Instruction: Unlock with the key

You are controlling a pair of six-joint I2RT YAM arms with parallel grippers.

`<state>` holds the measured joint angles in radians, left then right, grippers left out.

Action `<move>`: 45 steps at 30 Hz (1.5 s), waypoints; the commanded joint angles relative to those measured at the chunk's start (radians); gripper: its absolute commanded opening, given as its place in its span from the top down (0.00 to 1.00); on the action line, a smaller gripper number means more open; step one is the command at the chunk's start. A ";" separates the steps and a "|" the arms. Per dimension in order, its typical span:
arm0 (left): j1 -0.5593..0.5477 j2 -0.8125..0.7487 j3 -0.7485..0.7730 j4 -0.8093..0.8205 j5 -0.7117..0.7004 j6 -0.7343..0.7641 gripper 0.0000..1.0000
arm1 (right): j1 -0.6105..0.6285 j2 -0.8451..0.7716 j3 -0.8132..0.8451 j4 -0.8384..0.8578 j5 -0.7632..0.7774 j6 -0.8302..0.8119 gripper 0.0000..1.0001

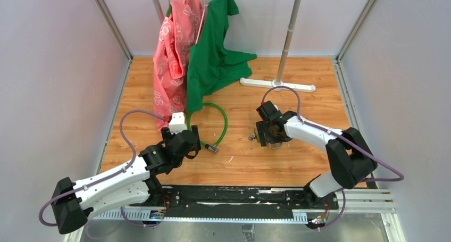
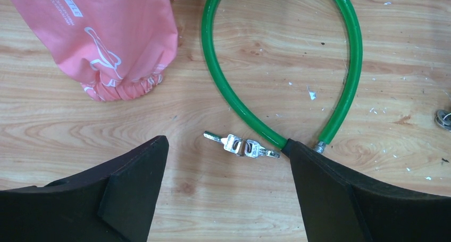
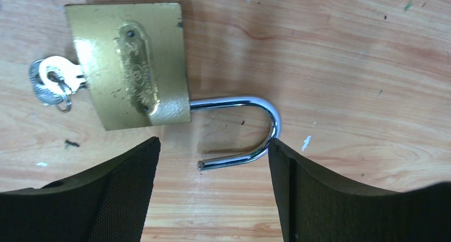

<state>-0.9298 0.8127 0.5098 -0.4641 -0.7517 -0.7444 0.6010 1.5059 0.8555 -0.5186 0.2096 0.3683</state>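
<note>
Key [image 2: 242, 145], small, silvery, lies flat on wood table [image 2: 228, 210] at centre of left wrist view. It sits between wide-open jaws of left gripper [image 2: 226, 159], not gripped. Right tip of key meets end of green cable lock [image 2: 228, 93], beside right finger. Cable loops toward upper right. Pink cloth [image 2: 106, 40] upper left, white print cut off, unreadable.

Right wrist view: right gripper [image 3: 214, 149] jaws open, holding nothing. Brass padlock [image 3: 133, 66] upper left, shackle [image 3: 255, 125] swung open. Embossed plate lettering illegible. Key bunch [image 3: 53, 82] at padlock's left edge.
</note>
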 commanded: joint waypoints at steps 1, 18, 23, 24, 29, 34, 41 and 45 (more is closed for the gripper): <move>0.004 0.005 -0.008 0.027 -0.025 -0.023 0.12 | 0.004 -0.053 0.035 -0.029 -0.101 -0.030 0.23; 0.004 -0.011 -0.024 0.018 -0.006 -0.050 0.13 | 0.000 0.140 0.175 0.017 -0.062 -0.086 0.21; 0.003 -0.005 -0.029 0.026 -0.004 -0.052 0.13 | -0.045 0.150 0.148 0.017 -0.041 -0.092 0.21; 0.003 -0.003 -0.030 0.027 -0.003 -0.051 0.13 | -0.059 0.146 0.141 0.015 -0.036 -0.094 0.21; 0.003 0.011 -0.030 0.036 -0.001 -0.047 0.14 | -0.119 0.118 0.100 0.012 -0.008 -0.103 0.21; 0.003 0.024 -0.039 0.052 0.012 -0.046 0.15 | -0.166 0.090 0.078 0.000 0.026 -0.077 0.21; 0.004 0.022 -0.047 0.071 0.030 -0.032 0.16 | -0.194 0.022 0.060 -0.013 0.084 -0.052 0.21; 0.004 0.022 -0.055 0.097 0.049 -0.019 0.17 | -0.195 -0.016 0.063 -0.023 0.090 -0.048 0.21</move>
<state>-0.9298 0.8352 0.4755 -0.4110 -0.7059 -0.7700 0.4210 1.5356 0.9295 -0.4950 0.2424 0.3035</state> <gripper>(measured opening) 0.841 0.794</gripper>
